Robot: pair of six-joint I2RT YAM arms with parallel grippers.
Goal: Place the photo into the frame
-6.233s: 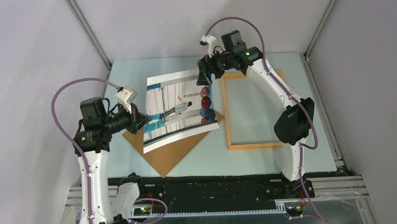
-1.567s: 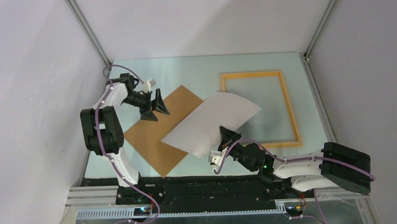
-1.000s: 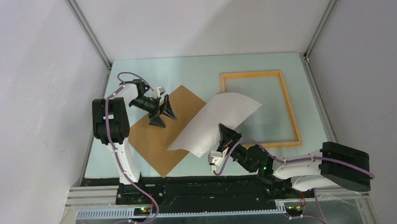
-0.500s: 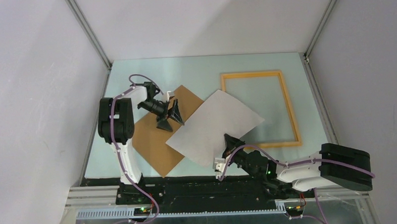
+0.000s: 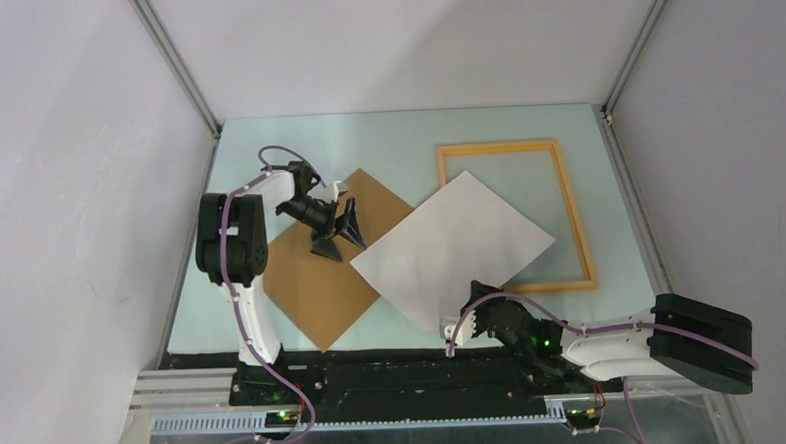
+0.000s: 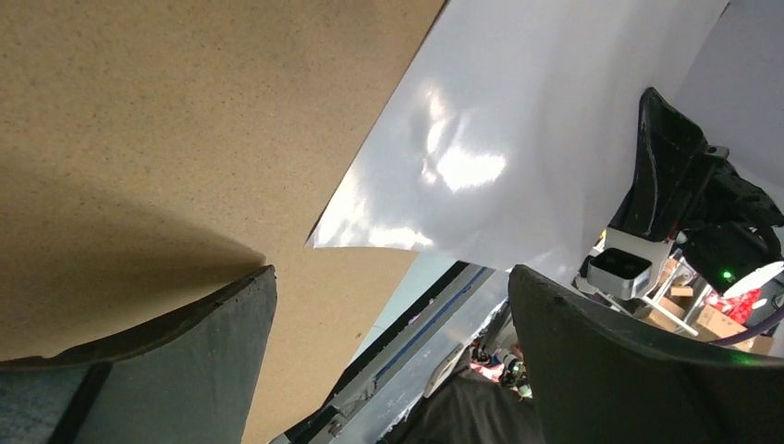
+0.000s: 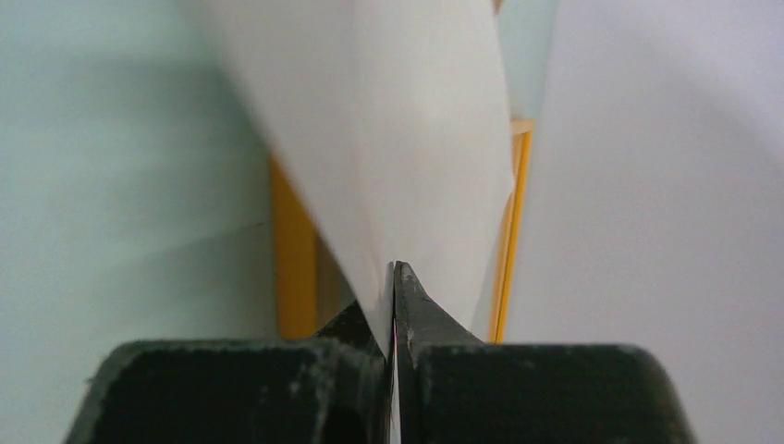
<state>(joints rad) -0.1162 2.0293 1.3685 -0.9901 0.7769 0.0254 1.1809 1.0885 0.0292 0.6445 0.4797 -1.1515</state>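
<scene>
The white-and-black left arm (image 5: 232, 239) stands folded, wrist angled rightward, its jaws spread wide apart, while the white-and-black right arm (image 5: 614, 337) lies low along the near edge, reaching leftward, its jaws pinched tight on the white-backed paper photo (image 5: 450, 245).

The frame (image 5: 496, 147) lies on the table (image 5: 396, 142), right rear. The backing board (image 5: 312, 281) lies to its left. The photo (image 5: 452, 247) spans between them, overlapping both, with the right gripper (image 5: 476, 300) at its near edge and the left gripper (image 5: 341, 227) above the board.
</scene>
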